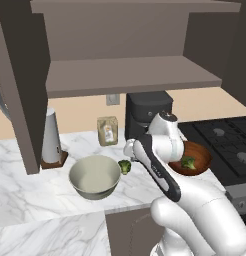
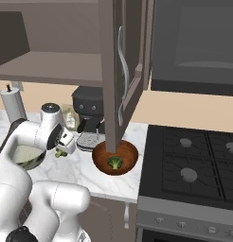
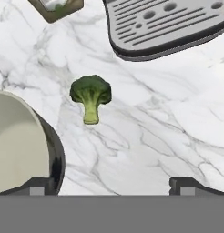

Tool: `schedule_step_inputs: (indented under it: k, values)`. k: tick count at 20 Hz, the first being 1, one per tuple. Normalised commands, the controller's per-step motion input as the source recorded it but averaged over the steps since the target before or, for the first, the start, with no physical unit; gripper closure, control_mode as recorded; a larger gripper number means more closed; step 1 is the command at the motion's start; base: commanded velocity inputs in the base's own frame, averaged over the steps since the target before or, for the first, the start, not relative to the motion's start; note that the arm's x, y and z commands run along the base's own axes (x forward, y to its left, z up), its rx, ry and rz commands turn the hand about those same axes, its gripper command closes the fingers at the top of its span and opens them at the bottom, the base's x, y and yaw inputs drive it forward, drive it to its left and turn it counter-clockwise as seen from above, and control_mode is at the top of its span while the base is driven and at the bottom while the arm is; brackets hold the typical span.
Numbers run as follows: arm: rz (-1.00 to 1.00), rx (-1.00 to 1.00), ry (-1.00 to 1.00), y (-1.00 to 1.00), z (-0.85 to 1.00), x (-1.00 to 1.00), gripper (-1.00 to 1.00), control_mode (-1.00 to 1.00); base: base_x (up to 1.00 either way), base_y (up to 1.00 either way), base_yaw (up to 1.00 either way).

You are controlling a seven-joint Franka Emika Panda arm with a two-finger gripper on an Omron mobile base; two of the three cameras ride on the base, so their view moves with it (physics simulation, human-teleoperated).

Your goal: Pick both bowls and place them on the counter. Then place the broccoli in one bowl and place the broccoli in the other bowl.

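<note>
Marble bench (image 1: 25, 175) carries both bowls: grey-cream bowl (image 1: 95, 177) left, loose broccoli (image 3: 90, 94) just beside it; red-brown bowl (image 2: 115, 157) right w/ broccoli inside. Pincer (image 3: 112, 185) spread wide, empty, above loose floret.

Even, soft rendered light fills all views, with no glare. Faint shadows lie under the cabinet shelf (image 1: 130, 75). Edges look slightly soft; the counter (image 3: 145, 136) veins blur.

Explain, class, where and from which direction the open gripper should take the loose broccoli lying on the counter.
Grip the broccoli across its thick green head, probably coming straight down from above. It lies flat on the counter, stalk toward the camera, apart from the grey bowl, so there looks to be room for the open gripper on both sides.
</note>
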Motion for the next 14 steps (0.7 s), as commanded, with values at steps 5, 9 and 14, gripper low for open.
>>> schedule_step_inputs:
  k: [5, 9, 14]
  values:
    - [0.0, 0.0, -0.13, 0.23, -0.24, 0.03, -1.0, -1.0, 0.0, 0.0, 0.0]
    - [-0.01, -0.01, -0.06, 0.06, -0.33, 0.04, -1.0, -1.0, 0.0, 0.0, 0.0]
    - [-0.11, 0.0, 0.0, -0.04, -0.31, 0.25, -1.0, -1.0, 0.0, 0.0, 0.0]
